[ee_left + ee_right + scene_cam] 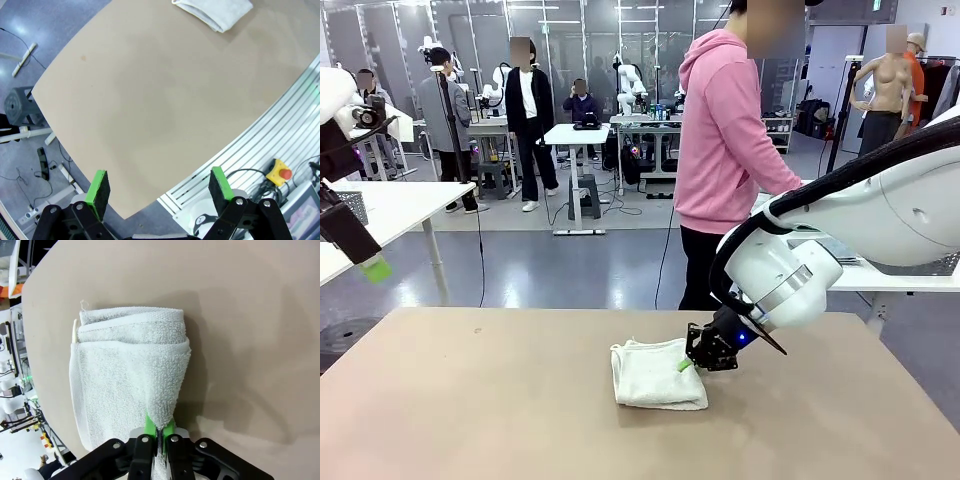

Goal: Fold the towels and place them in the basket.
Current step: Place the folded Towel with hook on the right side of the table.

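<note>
A folded off-white towel (655, 375) lies on the tan table, right of the middle. My right gripper (688, 364) comes down at its right edge. In the right wrist view the gripper (159, 427) is shut on a pinched-up fold of the towel (130, 375), with green pads either side of the cloth. My left gripper (375, 268) hangs high at the far left. In its wrist view it stands open (159, 182) with nothing between the fingers, and the towel (215, 12) is far off at the top. A strip of dark lattice mesh (942, 264) under the right arm may be the basket.
A person in a pink hoodie (725, 140) stands at the table's far edge, turned toward a white side table (880, 280) on the right. The table's bare top (470, 400) stretches left of the towel. An emergency stop button (280, 173) sits past the near edge.
</note>
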Available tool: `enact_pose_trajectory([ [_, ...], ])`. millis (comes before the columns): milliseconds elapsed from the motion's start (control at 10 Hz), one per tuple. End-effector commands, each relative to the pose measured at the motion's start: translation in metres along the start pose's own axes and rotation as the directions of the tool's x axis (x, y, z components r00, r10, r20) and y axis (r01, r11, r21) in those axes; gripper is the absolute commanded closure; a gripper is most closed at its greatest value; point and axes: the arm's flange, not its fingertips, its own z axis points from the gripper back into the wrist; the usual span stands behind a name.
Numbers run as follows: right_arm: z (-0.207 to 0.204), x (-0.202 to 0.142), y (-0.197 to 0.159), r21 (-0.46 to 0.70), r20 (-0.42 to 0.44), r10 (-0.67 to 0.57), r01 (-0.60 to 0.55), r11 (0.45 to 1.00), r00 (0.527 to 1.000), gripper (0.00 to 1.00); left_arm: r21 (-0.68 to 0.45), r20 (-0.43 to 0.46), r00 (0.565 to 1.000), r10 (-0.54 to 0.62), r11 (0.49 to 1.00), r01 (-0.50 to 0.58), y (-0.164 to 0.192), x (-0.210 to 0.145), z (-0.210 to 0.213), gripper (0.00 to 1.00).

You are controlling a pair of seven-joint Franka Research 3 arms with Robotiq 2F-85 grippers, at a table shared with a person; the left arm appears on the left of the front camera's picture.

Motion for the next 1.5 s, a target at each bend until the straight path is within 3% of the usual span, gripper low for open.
enact_pose_trajectory([
  [0, 0.001, 0.000, 0.000, 0.003, -0.004, 0.004, -0.004, 1.000, 1.000, 1.00, 0.018, -0.004, 1.000, 0.003, 1.000, -0.003, 0.001, 0.001, 0.003, 0.00],
  [500, 0.001, 0.000, 0.000, 0.003, -0.004, 0.004, -0.004, 1.000, 1.000, 1.00, 0.018, -0.004, 1.000, 0.003, 1.000, -0.003, 0.001, 0.001, 0.003, 0.00],
  [600, 0.000, 0.000, 0.000, 0.000, 0.001, 0.000, 0.000, 1.000, 1.000, 0.94, 0.018, -0.004, 1.000, 0.003, 1.000, -0.003, 0.001, 0.001, 0.003, 0.00],
  [700, 0.030, -0.006, 0.010, 0.010, -0.002, 0.039, -0.039, 0.999, 0.999, 0.95, 0.018, -0.004, 1.000, 0.003, 1.000, -0.003, 0.001, 0.001, 0.003, 0.00],
  [1000, 0.080, -0.013, -0.007, -0.023, 0.011, 0.111, -0.111, 0.994, 0.994, 0.95, 0.018, -0.004, 1.000, 0.003, 1.000, -0.003, 0.001, 0.001, 0.003, 0.00],
  [1400, 0.162, -0.014, -0.086, -0.110, 0.091, 0.090, -0.080, 0.991, 0.992, 0.95, 0.018, -0.004, 1.000, 0.003, 1.000, -0.003, 0.001, 0.001, 0.003, 0.00],
])
